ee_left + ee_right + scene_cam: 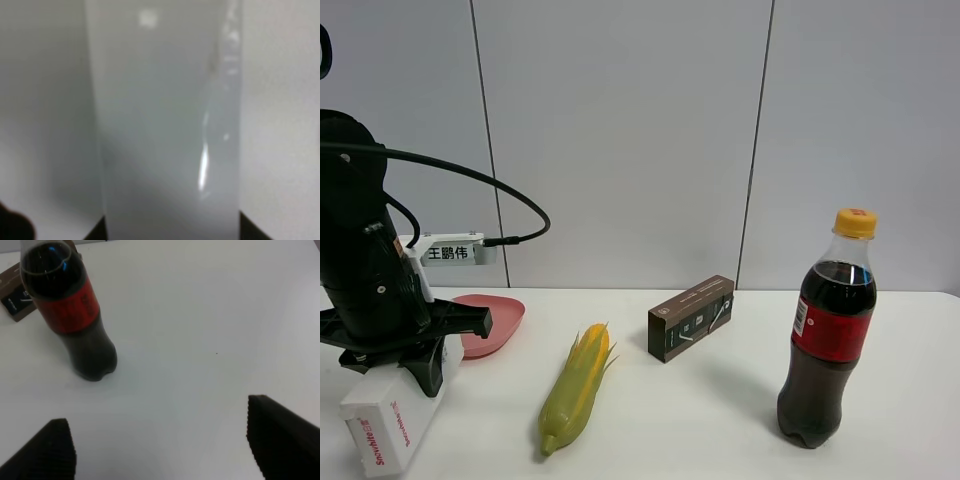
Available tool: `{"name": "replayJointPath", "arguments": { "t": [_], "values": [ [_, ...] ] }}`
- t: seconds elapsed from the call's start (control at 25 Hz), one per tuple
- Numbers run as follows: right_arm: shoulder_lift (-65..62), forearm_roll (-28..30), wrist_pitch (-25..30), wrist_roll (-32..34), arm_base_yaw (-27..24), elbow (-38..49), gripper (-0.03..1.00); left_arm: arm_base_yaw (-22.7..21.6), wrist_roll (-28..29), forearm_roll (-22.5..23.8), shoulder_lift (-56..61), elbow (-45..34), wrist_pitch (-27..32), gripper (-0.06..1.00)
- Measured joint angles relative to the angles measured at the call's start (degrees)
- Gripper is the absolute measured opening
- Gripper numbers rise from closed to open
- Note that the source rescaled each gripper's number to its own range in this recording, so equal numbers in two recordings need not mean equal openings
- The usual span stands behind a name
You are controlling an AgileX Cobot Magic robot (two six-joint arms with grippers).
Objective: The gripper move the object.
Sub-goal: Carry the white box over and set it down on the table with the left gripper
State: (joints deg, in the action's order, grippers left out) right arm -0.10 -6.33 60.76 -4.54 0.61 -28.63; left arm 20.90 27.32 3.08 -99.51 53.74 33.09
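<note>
The long white carton (385, 425) with red lettering on its end lies at the table's front left. My left gripper (417, 375), a large black arm end with a white label, sits on top of it. In the left wrist view the carton (165, 125) fills the picture, with dark fingertips (247, 227) tight against both of its sides, so the gripper is shut on it. I cannot tell whether the carton is lifted off the table. My right gripper (160, 450) is open and empty above bare table; it is out of the exterior view.
A corn cob (578, 385) lies right of the carton. A pink plate (498, 318) sits behind the left gripper. A dark brown box (691, 317) stands mid-table. A cola bottle (825, 345) stands at the right, also in the right wrist view (75, 315).
</note>
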Motion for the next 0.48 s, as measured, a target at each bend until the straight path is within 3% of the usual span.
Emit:
{"name": "replayJointPath", "arguments": {
  "t": [0.48],
  "values": [
    [0.00, 0.00, 0.00, 0.00, 0.00, 0.00, 1.00, 0.00, 0.00, -0.02, -3.05, -1.59, -5.00, 0.01]
  ]
}}
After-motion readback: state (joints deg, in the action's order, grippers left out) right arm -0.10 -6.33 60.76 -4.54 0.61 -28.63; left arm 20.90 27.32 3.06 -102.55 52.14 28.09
